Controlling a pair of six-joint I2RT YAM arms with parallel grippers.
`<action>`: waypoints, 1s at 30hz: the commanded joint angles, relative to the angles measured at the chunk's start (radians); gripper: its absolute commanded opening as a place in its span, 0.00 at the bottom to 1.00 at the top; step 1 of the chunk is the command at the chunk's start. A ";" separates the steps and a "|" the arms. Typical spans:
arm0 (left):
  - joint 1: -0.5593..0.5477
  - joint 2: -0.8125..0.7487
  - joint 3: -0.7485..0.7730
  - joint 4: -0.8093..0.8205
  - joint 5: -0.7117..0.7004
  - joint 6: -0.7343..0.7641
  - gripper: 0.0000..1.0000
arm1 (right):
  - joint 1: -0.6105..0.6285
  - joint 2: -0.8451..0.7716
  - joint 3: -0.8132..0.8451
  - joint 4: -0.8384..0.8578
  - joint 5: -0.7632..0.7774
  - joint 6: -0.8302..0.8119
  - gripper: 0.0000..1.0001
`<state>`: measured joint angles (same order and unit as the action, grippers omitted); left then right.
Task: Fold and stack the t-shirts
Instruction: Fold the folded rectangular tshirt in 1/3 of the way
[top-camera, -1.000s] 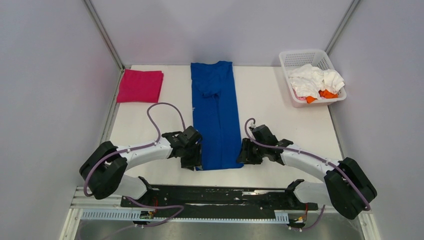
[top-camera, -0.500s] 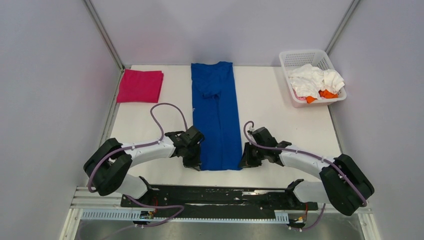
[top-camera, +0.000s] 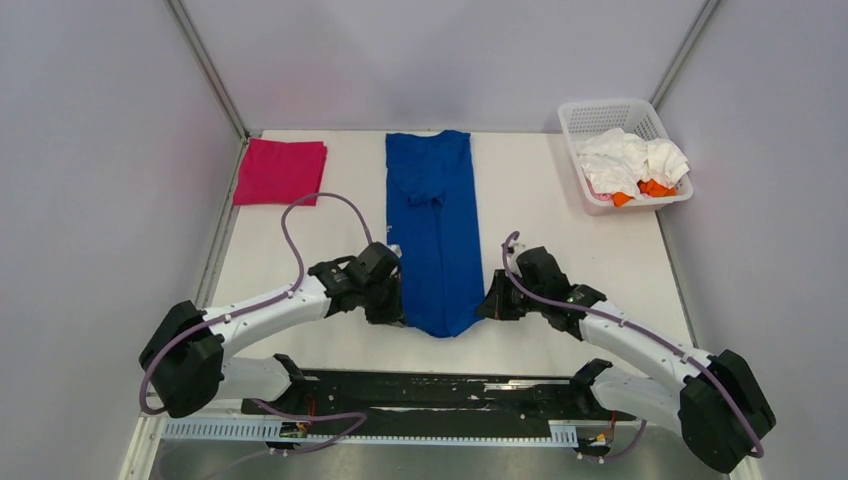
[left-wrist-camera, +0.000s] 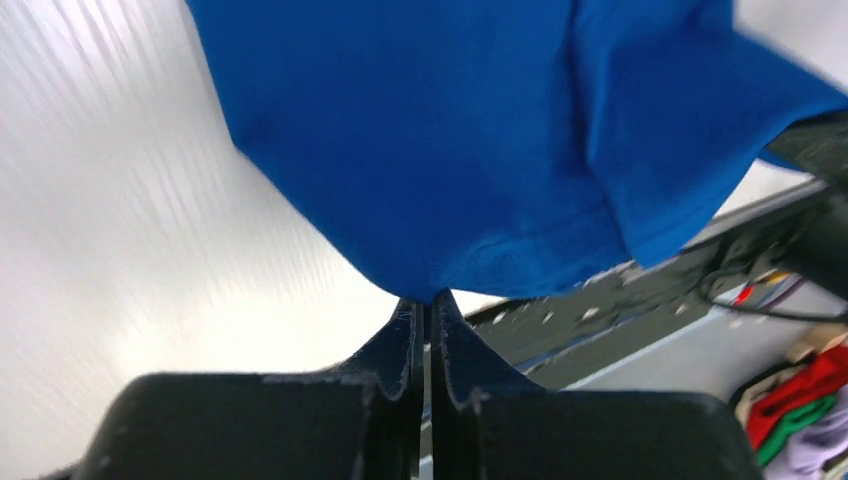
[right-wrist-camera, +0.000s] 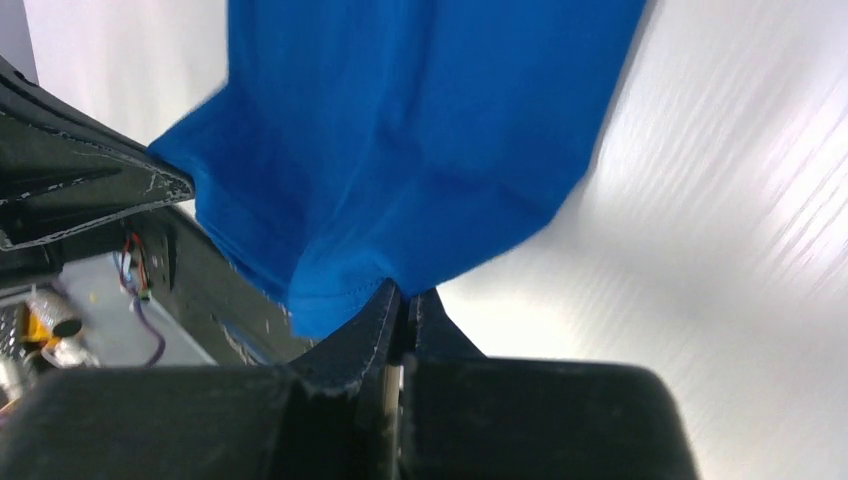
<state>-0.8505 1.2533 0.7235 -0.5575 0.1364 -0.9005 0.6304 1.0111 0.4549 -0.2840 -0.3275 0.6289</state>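
The blue shirt (top-camera: 432, 230) lies long on the tabletop (top-camera: 570, 240), neck end far, hem near. Left fingers (left-wrist-camera: 400, 345) and right fingers (right-wrist-camera: 372, 325) pinch its near hem corners.

High rear overview; close wrist views sharing t-shirt (top-camera: 432, 240)

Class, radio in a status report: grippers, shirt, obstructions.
Left gripper and right gripper shut on blue shirt hem corners. Hem raised, sagging between. Pink shirt, basket well aside.
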 joint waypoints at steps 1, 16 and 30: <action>0.124 0.029 0.075 0.107 -0.033 0.065 0.00 | -0.017 0.076 0.148 0.114 0.149 -0.063 0.00; 0.381 0.316 0.389 0.180 -0.053 0.224 0.00 | -0.226 0.559 0.558 0.151 0.025 -0.061 0.00; 0.477 0.569 0.652 0.147 -0.029 0.338 0.00 | -0.285 0.816 0.821 0.122 0.009 -0.145 0.00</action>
<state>-0.3916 1.7828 1.2968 -0.4080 0.1017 -0.6220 0.3634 1.7840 1.1988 -0.1677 -0.3027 0.5236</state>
